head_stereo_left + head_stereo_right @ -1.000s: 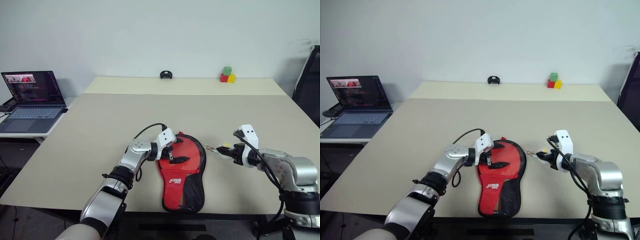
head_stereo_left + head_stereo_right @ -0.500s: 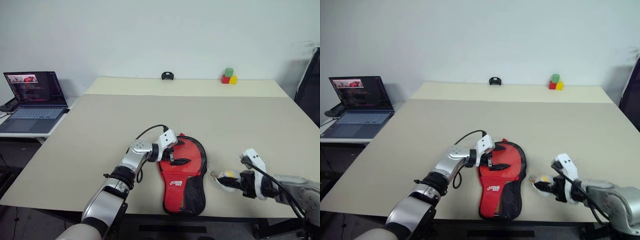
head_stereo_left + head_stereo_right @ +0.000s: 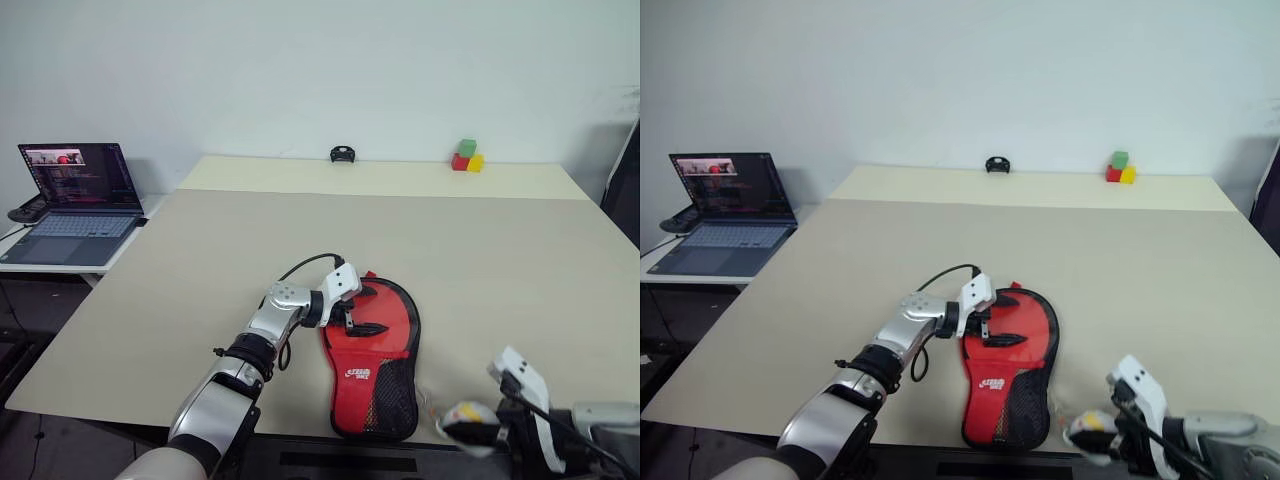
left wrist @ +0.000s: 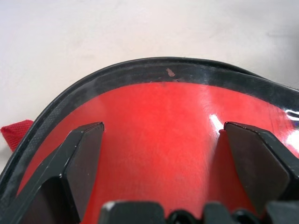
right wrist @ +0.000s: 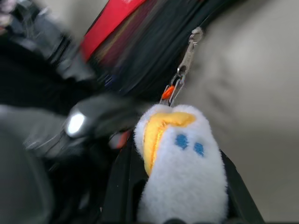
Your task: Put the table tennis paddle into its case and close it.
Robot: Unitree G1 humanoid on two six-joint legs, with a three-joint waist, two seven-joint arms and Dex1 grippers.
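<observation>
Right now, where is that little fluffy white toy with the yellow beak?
The plush toy sits clamped in the right gripper at the table's near edge, just right of the red case, clipped to its zip.

We note the case (image 3: 374,355) red, black-edged, with black mesh and white logo; the plush charm (image 5: 180,163) white, yellow beak, blue eyes.

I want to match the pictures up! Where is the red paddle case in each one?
Left eye view: the case lies near the front edge of the table, about the middle.
Right eye view: same spot, slightly left of middle.
Left wrist view: its red side and black edge, under the open fingers.
Right wrist view: blurred red and black, beyond the fluffy white toy.
Shared landmark: the left gripper over the case's round end.
</observation>
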